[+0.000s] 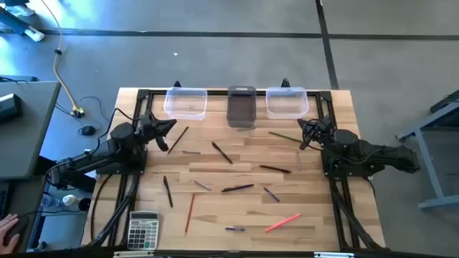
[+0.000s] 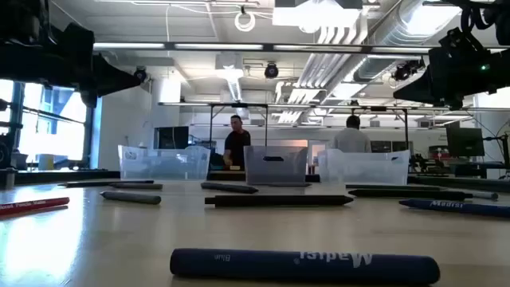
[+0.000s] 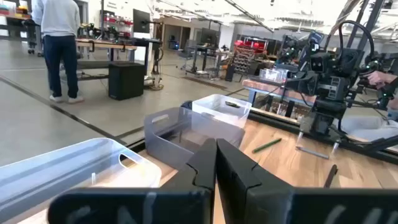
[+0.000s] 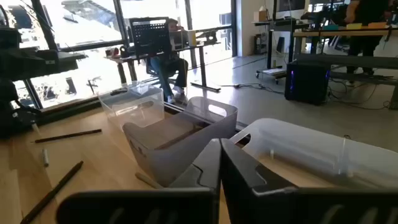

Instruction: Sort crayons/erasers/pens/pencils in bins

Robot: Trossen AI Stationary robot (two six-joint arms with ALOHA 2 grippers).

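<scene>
Several thin sticks lie flat and scattered on the wooden table: black ones [image 1: 222,153] [image 1: 238,188], a red one [image 1: 190,213], a pink one [image 1: 282,223], a green one [image 1: 285,135] and a short dark blue one [image 2: 303,261] nearest the front edge. Three bins stand in a row at the far edge: a clear one [image 1: 186,102], a dark grey one [image 1: 242,107] and another clear one [image 1: 287,102]. My left gripper [image 1: 171,125] [image 3: 216,155] hovers shut near the left clear bin. My right gripper [image 1: 304,140] [image 4: 220,155] hovers shut near the right clear bin. Neither holds anything.
A grey calculator [image 1: 143,231] lies at the near left corner. Black frame rails [image 1: 337,186] run along both table sides. The middle of the table has free wood between the sticks. People stand in the room beyond the far edge [image 2: 236,142].
</scene>
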